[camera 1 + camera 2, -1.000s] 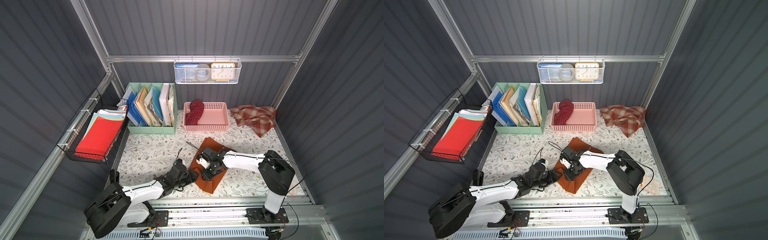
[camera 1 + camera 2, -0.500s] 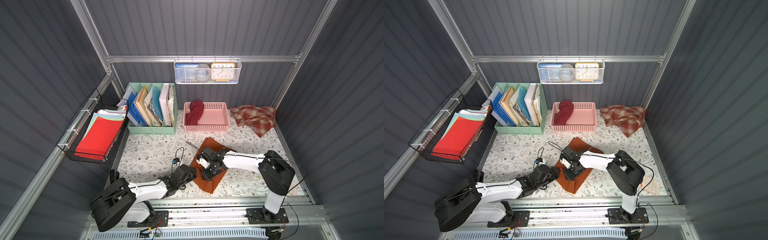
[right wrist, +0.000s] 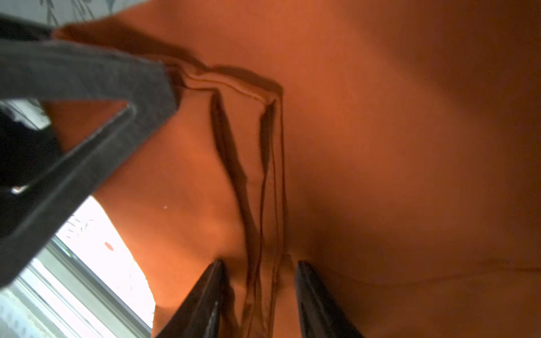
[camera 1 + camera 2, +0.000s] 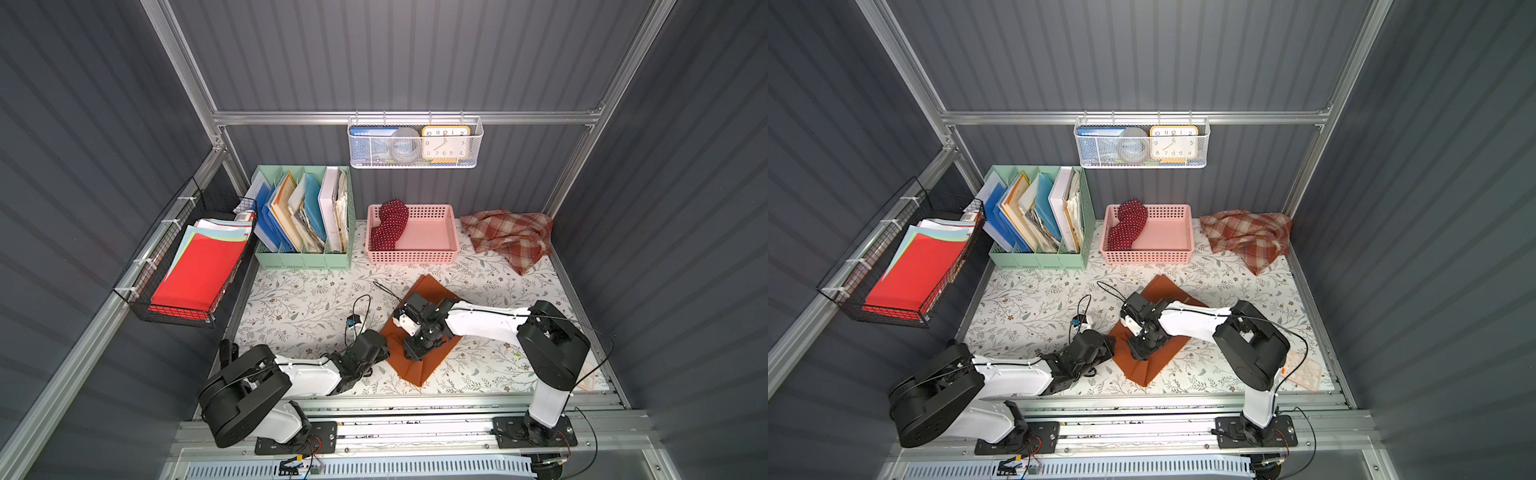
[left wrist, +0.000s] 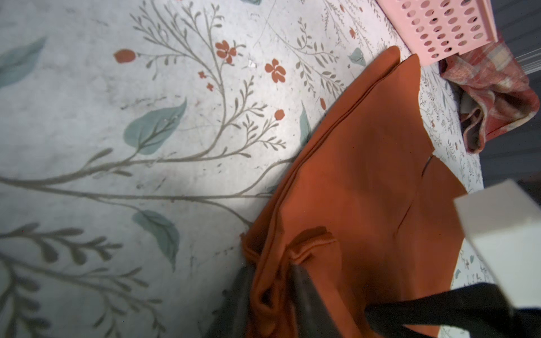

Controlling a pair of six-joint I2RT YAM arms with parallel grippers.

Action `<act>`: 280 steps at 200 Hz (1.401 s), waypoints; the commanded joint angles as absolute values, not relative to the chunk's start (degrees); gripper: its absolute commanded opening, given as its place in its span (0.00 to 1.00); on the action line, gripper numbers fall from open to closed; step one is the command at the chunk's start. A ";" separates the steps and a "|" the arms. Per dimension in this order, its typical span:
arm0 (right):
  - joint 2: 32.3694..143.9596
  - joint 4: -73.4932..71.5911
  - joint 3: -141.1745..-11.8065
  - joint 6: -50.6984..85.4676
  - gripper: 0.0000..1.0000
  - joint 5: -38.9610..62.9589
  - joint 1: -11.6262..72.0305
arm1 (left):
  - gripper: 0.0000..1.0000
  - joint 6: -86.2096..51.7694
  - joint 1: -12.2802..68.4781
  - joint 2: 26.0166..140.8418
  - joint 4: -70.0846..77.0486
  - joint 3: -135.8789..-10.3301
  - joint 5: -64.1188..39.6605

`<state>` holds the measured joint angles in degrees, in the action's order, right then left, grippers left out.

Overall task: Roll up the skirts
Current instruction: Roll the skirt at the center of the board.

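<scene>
Along the back of the worktop (image 4: pixel 299 303) stand, left to right, a file rack (image 4: pixel 303 259), a tray (image 4: pixel 415 257) and, in the back right corner, one skirt (image 4: pixel 507 235). A second skirt (image 4: pixel 388 228) lies in the tray's left end, reaching over its back rim. The third skirt (image 4: pixel 419 370) lies on the worktop before the tray. The left claw (image 4: pixel 385 352) is at its left edge, the right claw (image 4: pixel 411 353) on top of it. A mesh basket (image 4: pixel 415 164) hangs on the back wall; a wire rack (image 4: pixel 174 316) holding paper sheets (image 4: pixel 195 270) hangs on the left wall.

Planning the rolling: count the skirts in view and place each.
3: the polka-dot skirt in the pink basket; the plaid skirt crumpled beside that basket; the rust-orange skirt on the floral mat.
</scene>
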<state>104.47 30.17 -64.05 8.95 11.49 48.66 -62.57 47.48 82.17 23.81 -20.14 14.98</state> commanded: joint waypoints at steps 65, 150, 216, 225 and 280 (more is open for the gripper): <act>92.99 39.16 -60.56 13.10 0.53 1.60 50.71 | 0.00 -60.58 47.76 82.01 12.75 -20.87 14.46; 78.71 42.76 -60.80 17.76 0.48 -7.73 57.81 | 0.00 -63.61 50.50 78.36 7.11 -23.78 14.68; 82.09 28.23 -56.25 26.19 0.19 2.64 62.86 | 0.00 -68.23 55.70 79.63 5.19 -25.73 17.22; 82.71 28.61 -55.59 26.80 0.18 1.39 62.87 | 0.00 -68.73 56.00 79.40 4.73 -25.83 17.60; 84.10 27.83 -48.26 31.21 0.15 -2.09 62.56 | 0.00 -70.09 56.51 78.22 3.69 -25.82 18.50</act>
